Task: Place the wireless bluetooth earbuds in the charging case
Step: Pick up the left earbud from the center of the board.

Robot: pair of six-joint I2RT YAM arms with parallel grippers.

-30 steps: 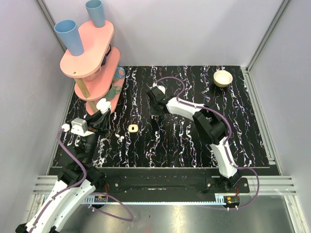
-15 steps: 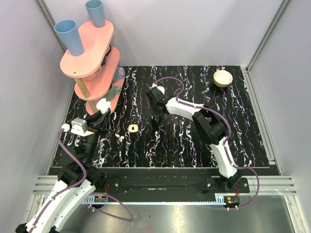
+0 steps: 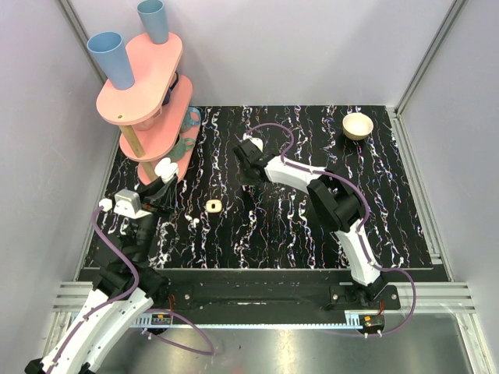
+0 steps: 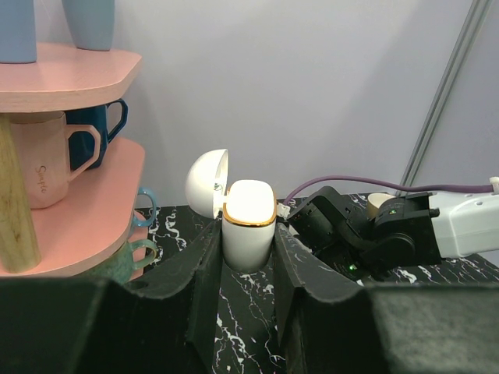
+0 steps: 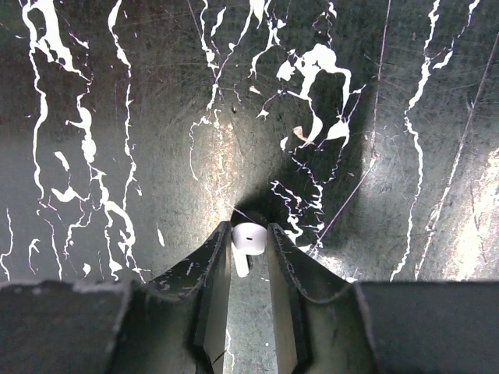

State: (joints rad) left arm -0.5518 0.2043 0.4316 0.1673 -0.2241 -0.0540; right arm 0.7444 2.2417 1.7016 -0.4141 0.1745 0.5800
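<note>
The charging case (image 4: 249,226) is white with a gold rim, and its lid (image 4: 207,182) stands open. My left gripper (image 4: 248,238) is shut on its lower body and holds it upright near the pink stand; from above the case (image 3: 166,167) shows at the left gripper (image 3: 161,181). One white earbud (image 5: 250,236) lies on the black marbled table, stem towards the camera. My right gripper (image 5: 249,234) is shut on it, both fingertips touching its head. From above the right gripper (image 3: 249,184) points down at mid-table. A tiny white piece (image 3: 195,222), possibly the other earbud, lies nearer the left arm.
A pink three-tier stand (image 3: 144,86) with blue cups and mugs rises at the back left, close to the held case. A cream rounded-square piece with a dark centre (image 3: 213,206) lies on the table. A wooden bowl (image 3: 358,125) sits at the back right.
The right gripper's jaws have narrowed onto the earbud while its wrist edged slightly left. The left arm and the case have not moved.
</note>
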